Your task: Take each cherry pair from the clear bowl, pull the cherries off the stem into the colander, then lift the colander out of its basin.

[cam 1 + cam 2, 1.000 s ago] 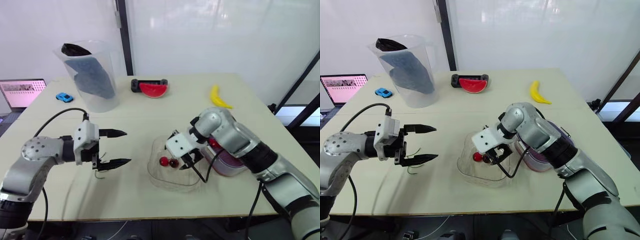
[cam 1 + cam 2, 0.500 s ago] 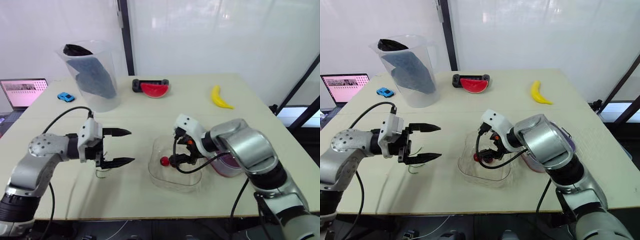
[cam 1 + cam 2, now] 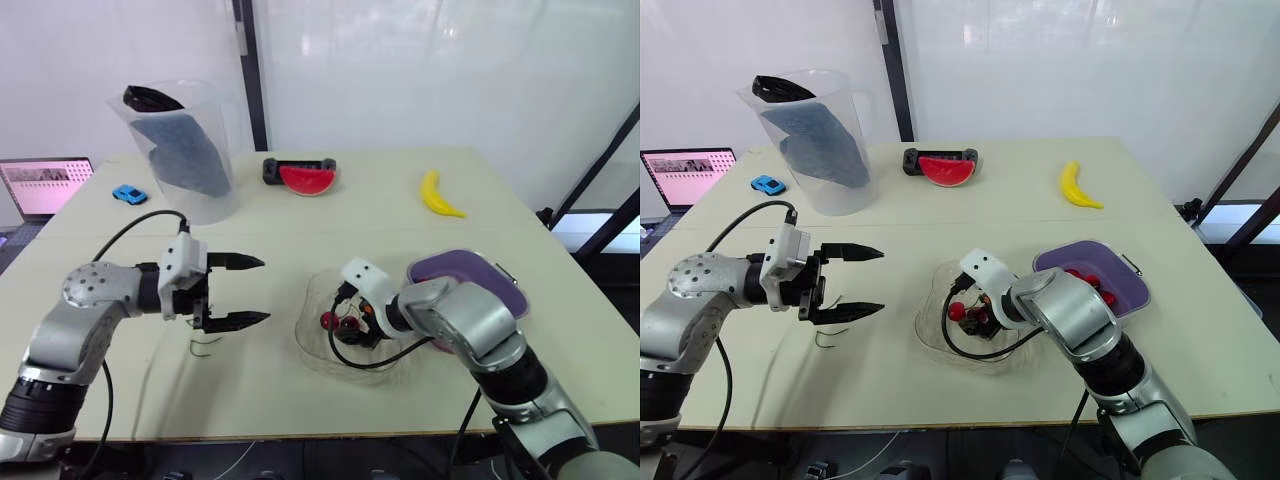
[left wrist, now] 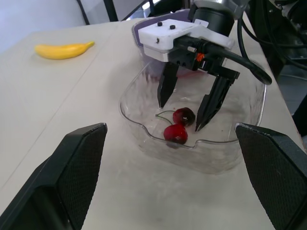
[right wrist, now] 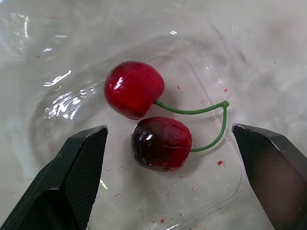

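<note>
The cherry pair [image 5: 144, 115] lay in the bowl [image 3: 305, 340] mid-worktop [image 3: 300, 230], under the right claw [image 4: 179, 118]. The colander [image 3: 1132, 292] sat just right of the bowl, the left claw [image 3: 258, 291] well left. Behind stood the jug [image 3: 185, 150], watermelon [image 3: 306, 178] and banana [image 3: 438, 194].

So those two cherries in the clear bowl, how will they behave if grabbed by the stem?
The cherry pair looks round and glossy, so it would probably roll or slip on the smooth clear bowl if nudged. The stem is thin and curved, so it likely flexes, letting the cherries dangle.
</note>
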You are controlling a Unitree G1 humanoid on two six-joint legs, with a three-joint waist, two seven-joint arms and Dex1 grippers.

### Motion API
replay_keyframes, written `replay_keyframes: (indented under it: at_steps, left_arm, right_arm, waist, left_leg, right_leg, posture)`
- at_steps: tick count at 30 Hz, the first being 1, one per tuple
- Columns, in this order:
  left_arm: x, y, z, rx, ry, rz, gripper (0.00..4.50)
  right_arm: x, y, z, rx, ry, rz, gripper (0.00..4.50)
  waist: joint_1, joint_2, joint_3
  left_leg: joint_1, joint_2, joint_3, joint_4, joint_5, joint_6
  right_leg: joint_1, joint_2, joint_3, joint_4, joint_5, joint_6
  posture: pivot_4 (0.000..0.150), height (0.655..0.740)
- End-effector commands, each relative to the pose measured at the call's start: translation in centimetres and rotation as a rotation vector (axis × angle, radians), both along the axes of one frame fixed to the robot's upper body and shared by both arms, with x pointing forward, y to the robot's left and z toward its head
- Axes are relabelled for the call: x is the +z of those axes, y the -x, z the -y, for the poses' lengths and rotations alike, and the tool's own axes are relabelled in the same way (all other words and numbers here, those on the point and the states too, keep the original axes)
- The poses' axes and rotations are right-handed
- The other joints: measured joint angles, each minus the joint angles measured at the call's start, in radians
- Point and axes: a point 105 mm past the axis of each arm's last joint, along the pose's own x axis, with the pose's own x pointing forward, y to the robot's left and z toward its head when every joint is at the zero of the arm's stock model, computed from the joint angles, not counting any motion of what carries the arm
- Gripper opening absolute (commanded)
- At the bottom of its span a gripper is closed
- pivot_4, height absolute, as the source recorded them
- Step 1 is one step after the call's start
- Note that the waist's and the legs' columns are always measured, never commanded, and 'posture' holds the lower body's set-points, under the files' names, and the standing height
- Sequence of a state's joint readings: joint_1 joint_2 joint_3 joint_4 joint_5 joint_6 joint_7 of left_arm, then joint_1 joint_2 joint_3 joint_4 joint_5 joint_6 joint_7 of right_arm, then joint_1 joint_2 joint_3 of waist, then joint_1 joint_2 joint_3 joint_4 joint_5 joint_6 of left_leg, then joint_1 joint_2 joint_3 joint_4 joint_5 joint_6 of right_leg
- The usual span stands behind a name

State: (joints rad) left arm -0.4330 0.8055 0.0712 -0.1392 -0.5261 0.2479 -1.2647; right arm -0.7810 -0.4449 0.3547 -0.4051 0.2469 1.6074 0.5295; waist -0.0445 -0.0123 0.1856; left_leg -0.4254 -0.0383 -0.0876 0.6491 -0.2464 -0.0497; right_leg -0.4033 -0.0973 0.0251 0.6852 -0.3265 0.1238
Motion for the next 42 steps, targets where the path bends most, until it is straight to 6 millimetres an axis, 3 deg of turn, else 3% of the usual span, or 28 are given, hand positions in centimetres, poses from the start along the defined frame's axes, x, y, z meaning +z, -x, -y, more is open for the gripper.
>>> replay_keyframes:
  at_steps: [1,5,14,17,22,25,27,31,34,38,42]
  left_arm:
    - [0.9,0.3,-0.1,0.002,-0.01,0.053,4.5]
    - [1.0,0.3,-0.1,0.004,-0.008,0.057,4.5]
    - [1.0,0.2,0.0,0.005,0.001,0.057,4.5]
    - [1.3,-0.1,0.1,0.026,0.031,0.029,4.5]
    - [2.5,-1.1,0.2,0.084,0.141,-0.069,4.5]
    - [4.3,-2.1,0.2,0.126,0.265,-0.139,4.5]
    - [5.6,-3.1,0.2,0.184,0.356,-0.173,4.5]
    - [7.1,-3.3,1.0,0.14,0.481,-0.379,4.5]
    - [8.2,-3.9,1.3,0.13,0.527,-0.406,4.5]
    - [9.0,-3.5,1.7,0.065,0.555,-0.424,4.5]
    - [8.6,-3.0,2.5,0.029,0.531,-0.438,4.5]
  right_arm:
    - [0.7,0.1,-0.5,0.018,0.003,0.021,3.52]
    - [0.5,-0.1,-0.1,0.013,0.049,0.026,1.65]
    - [1.7,0.2,-0.2,0.071,0.112,0.065,1.65]
    - [3.8,1.9,-1.5,0.285,0.133,0.145,1.65]
    - [7.0,2.2,-0.4,0.433,0.185,0.332,1.65]
    - [11.3,2.5,-0.4,0.524,0.118,0.553,1.65]
    - [12.9,2.7,-0.9,0.581,0.093,0.696,1.65]
    - [12.8,2.4,-1.8,0.592,-0.028,0.775,1.65]
    - [11.1,1.6,-2.1,0.707,0.156,0.95,1.65]
    - [10.1,0.9,-2.0,0.734,0.262,1.137,1.65]
    - [9.5,1.6,-2.2,0.786,0.383,1.329,1.65]
  waist:
    - [0.0,0.0,0.0]
    - [0.0,0.0,0.0]
    - [0.0,0.0,0.0]
    - [0.0,0.0,0.0]
    - [0.005,0.0,0.0]
    - [0.002,0.0,0.0]
    - [0.001,-0.001,0.0]
    - [-0.002,-0.003,-0.001]
    - [0.0,-0.003,-0.001]
    - [0.002,-0.003,-0.001]
    - [0.0,-0.003,-0.001]
  left_leg:
    - [0.0,0.0,0.0,0.0,0.0,0.0]
    - [0.0,0.0,0.0,0.0,0.0,0.0]
    - [0.0,0.0,0.0,0.0,0.0,0.0]
    - [0.0,0.0,0.0,0.0,0.0,0.0]
    - [0.0,0.0,0.0,0.001,-0.001,0.001]
    - [0.0,0.0,0.0,0.001,-0.001,0.002]
    - [0.0,0.0,0.0,0.001,-0.001,0.002]
    - [0.0,0.001,0.0,0.001,-0.001,0.002]
    - [0.0,0.0,0.0,0.002,-0.001,0.001]
    - [0.0,-0.001,0.001,0.002,0.003,-0.005]
    - [0.0,-0.001,0.001,0.002,0.003,-0.006]
  right_leg:
    - [0.0,0.0,0.0,0.0,0.0,0.0]
    - [0.0,0.0,0.0,0.0,0.0,0.0]
    - [0.0,0.0,0.0,0.0,0.0,0.0]
    - [0.0,0.0,0.0,0.0,0.0,0.0]
    - [0.001,0.0,-0.001,-0.001,0.0,0.0]
    - [0.001,0.0,-0.001,-0.001,0.0,0.0]
    - [0.001,0.0,-0.001,-0.001,0.0,0.0]
    - [0.001,0.001,0.0,0.0,0.0,0.0]
    - [0.001,0.0,0.0,0.0,0.0,0.0]
    - [0.001,0.0,0.0,0.0,0.0,0.0]
    - [0.0,0.0,0.0,0.0,0.0,0.0]
  posture:
    - [0.15,0.74]
    - [0.15,0.74]
    - [0.15,0.74]
    - [0.15,0.74]
    - [0.15,0.74]
    - [0.15,0.74]
    - [0.15,0.74]
    - [0.15,0.74]
    - [0.15,0.74]
    - [0.15,0.74]
    - [0.15,0.74]
